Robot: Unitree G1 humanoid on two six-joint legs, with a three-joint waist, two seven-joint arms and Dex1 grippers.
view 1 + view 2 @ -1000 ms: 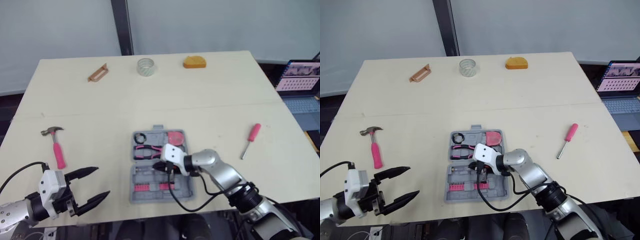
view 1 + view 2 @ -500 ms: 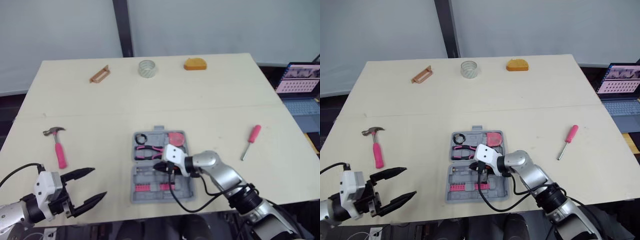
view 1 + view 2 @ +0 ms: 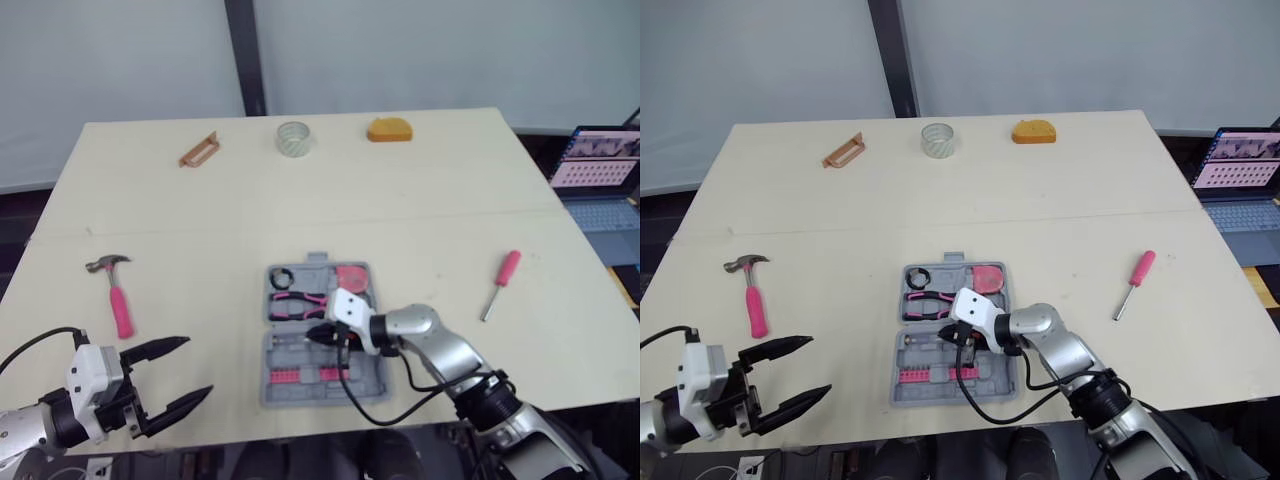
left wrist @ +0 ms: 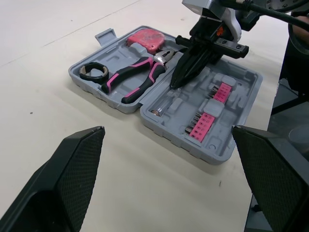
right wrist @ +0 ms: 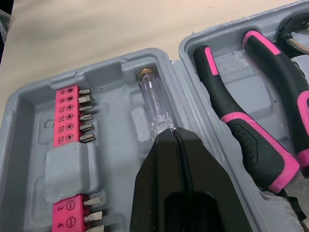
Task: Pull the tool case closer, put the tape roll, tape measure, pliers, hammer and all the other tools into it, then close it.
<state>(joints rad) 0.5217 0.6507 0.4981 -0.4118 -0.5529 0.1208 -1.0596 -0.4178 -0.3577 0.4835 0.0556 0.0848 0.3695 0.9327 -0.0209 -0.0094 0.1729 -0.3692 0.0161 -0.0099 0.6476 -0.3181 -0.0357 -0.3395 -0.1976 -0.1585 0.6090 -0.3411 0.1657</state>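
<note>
Lying unfolded near the front of the table [image 3: 400, 220], the case [image 4: 244, 99] sits in the middle, its two halves flat and its lid half farther from the robot. That far half holds the pliers [image 3: 298, 300], with a black ring [image 3: 279, 277] just beside them on the robot's left and a pink tape measure [image 3: 351, 277] on the right. The near half carries pink strips of bits [image 5: 67, 116] and a small clear-handled driver [image 5: 154, 104] lying in a slot by the hinge.

The right gripper [image 5: 173, 133] is over the case with its fingers clenched together, nothing between them, and their tips resting on or just above the clear driver, close beside the pliers' handles. The left gripper [image 3: 195, 368] hangs above the table's front left corner, fingers spread wide and holding nothing, well apart from the case.

Outside the case, the hammer [image 3: 117, 300] lies flat on the left of the table, pink handle toward the robot, between the left gripper and the table's middle seam. A pink screwdriver [image 3: 500, 280] lies on the right, well clear of the case. Along the far edge stand a clear tape roll [image 3: 292, 137], an orange object [image 3: 389, 128] to its right and a brown handle [image 3: 198, 149] to its left. A laptop [image 3: 598, 170] sits beyond the table's right side.
</note>
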